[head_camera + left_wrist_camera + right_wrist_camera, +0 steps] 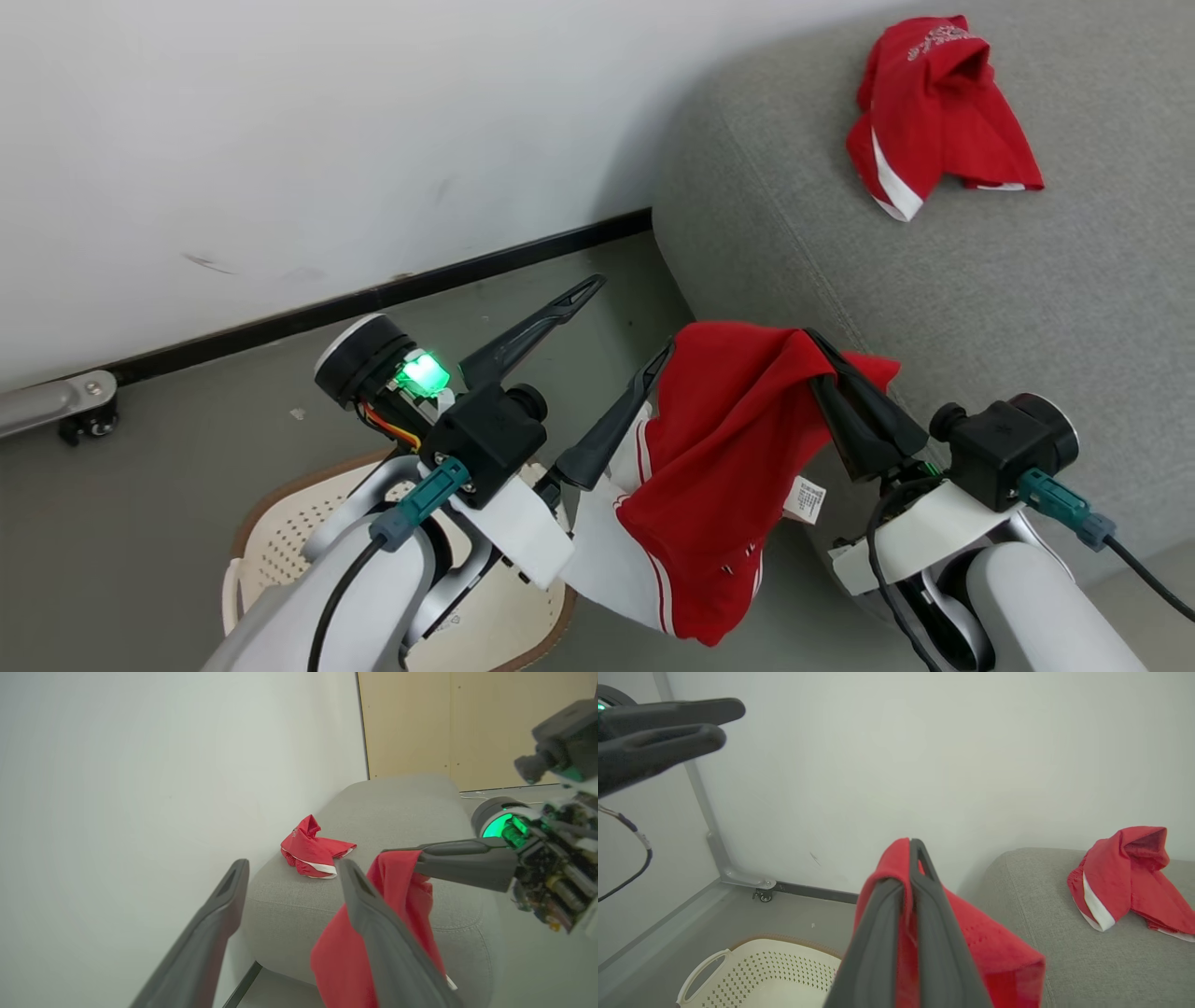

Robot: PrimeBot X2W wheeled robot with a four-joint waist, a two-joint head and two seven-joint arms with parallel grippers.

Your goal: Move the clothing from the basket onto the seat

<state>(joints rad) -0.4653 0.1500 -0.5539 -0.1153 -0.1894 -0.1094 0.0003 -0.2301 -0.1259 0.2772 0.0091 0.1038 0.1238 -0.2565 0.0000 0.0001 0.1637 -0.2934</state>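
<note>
- Our right gripper (820,347), its forearm reaching toward 11 o'clock, pinches 1 red garment (728,439) between pressed-together fingers, beside the seat (1027,308).
- Our left gripper (631,315) points to 1 o'clock, jaws spread.
- Another garment (934,103) lies on the seat at 1 o'clock; we see the basket (280,551) at 7 o'clock.

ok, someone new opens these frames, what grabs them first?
A red garment dangling from the shut right end effector, mid-air at the grey sofa edge. Then a second red garment crumpled on the sofa near the wall. The left end effector is open beside the hanging one.
</note>
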